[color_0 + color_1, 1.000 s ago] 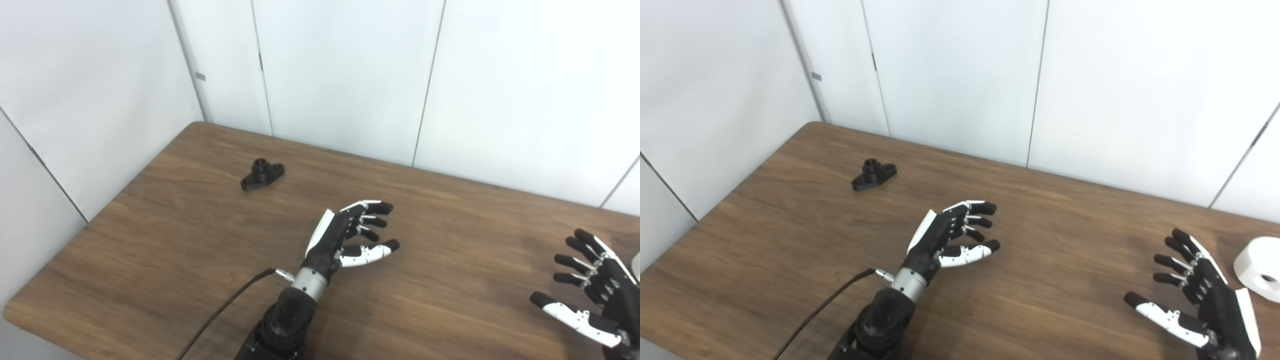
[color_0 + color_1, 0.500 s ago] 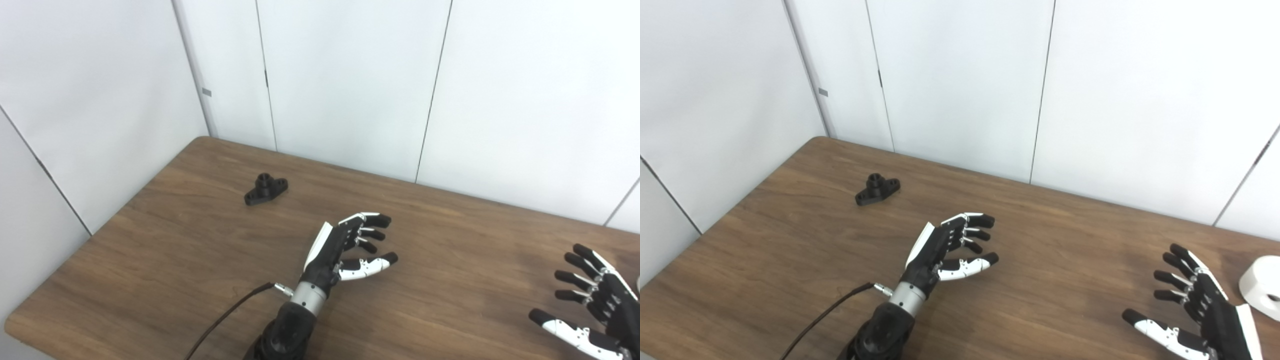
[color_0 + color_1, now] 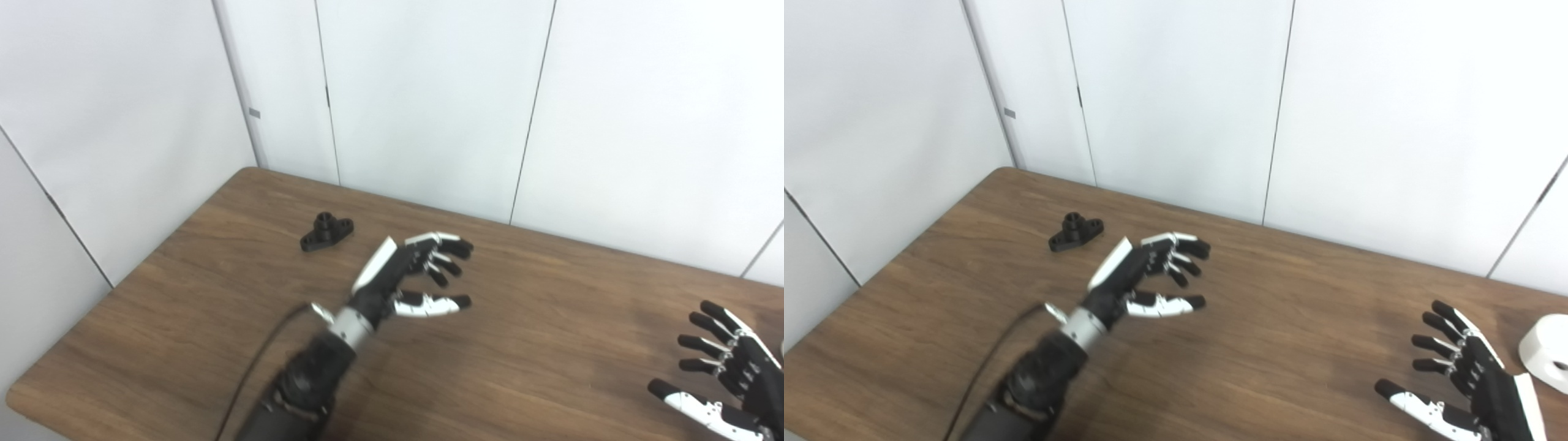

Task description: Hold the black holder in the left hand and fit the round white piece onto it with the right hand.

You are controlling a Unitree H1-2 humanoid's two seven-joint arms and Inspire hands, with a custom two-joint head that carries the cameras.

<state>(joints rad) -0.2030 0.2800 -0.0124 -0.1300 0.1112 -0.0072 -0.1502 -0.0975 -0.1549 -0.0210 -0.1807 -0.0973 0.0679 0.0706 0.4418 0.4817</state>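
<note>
A brown wooden counter (image 3: 184,318) stands in front of white walls (image 3: 429,92).

The black holder (image 3: 326,231) sits on the counter near the far left corner. It lies flat with its short round tube pointing up. Nothing touches it.

The left hand (image 3: 411,274) is above the middle of the counter. Its fingers (image 3: 452,246) are spread apart and a little bent, and it holds nothing. The palm faces to the right. The hand is near the holder, to its right and a bit closer to the robot, but there is bare wood between them. A thin black cable (image 3: 257,361) runs along the left arm.

The round white piece (image 3: 1546,352) sits on the counter at the far right edge of the right eye view. It has a hole in it.

The right hand (image 3: 1476,383) is low on the right side, just beside the white piece but not touching it. Its fingers are spread wide and it holds nothing.
</note>
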